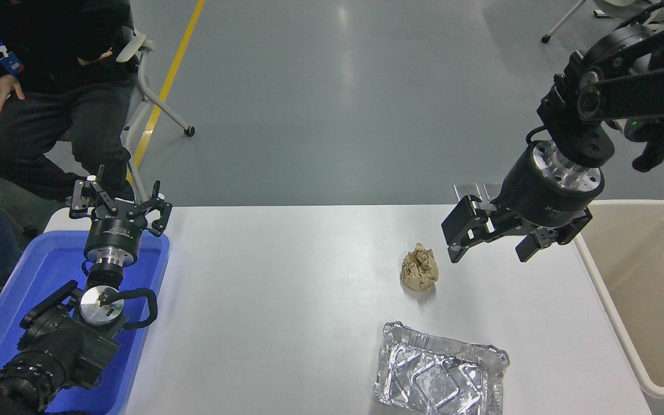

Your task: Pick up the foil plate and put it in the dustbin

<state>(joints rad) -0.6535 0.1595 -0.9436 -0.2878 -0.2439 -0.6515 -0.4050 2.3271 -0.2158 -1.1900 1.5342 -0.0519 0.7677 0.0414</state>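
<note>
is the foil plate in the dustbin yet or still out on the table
Still out. The foil plate lies open side up on the white table, left of the dustbin; the right tool hangs open above the table, holding nothing.

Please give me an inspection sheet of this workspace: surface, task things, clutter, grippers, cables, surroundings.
Surface: white table, no spills seen.
Job's things: foil plate lies open side up at the near edge, untouched; dustbin stands at the right end of the table.
Clutter: crumpled paper ball beyond the plate; blue tray on the left.
Grippers: right gripper above the table beyond the plate, jaws open, empty; left gripper parked over the tray, jaws open.
Cables: black cable loop on the left arm.
Surroundings: seated person at far left; grey floor with yellow line.
</note>
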